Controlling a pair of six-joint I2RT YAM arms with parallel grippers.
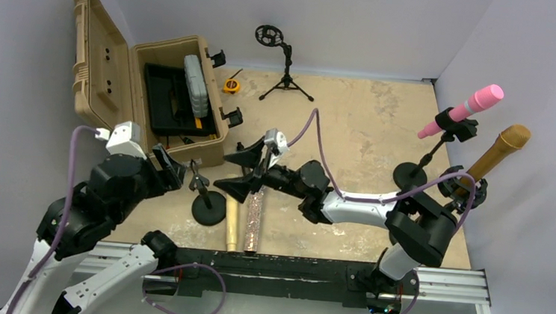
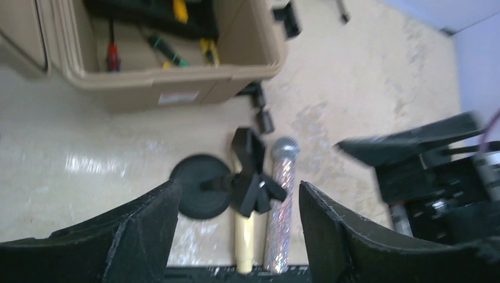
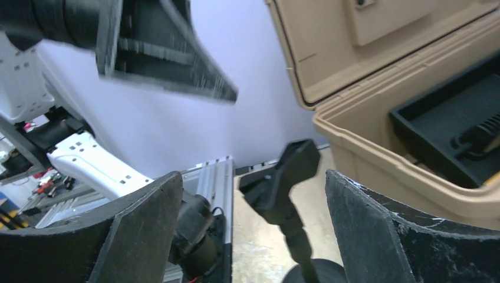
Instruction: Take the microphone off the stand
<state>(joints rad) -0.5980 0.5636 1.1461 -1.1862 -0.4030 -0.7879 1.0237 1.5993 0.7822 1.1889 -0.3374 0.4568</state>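
Observation:
A small black stand (image 1: 208, 205) with an empty clip (image 2: 250, 171) stands near the front left. A cream microphone (image 1: 231, 227) and a glittery silver microphone (image 1: 253, 219) lie side by side on the table beside its base. My right gripper (image 1: 221, 171) is open and empty, its fingers just short of the clip (image 3: 282, 177) without touching it. My left gripper (image 1: 171, 167) is open and empty, just left of the stand, above it in the left wrist view (image 2: 239, 206). A pink microphone (image 1: 464, 110) and a gold microphone (image 1: 499, 150) sit in stands at the right.
An open tan tool case (image 1: 178, 149) with tools stands at the back left, close behind the left gripper. A tripod stand with an empty shock mount (image 1: 286, 68) and a yellow tape measure (image 1: 230, 86) are at the back. The black rail (image 1: 289, 266) runs along the front edge.

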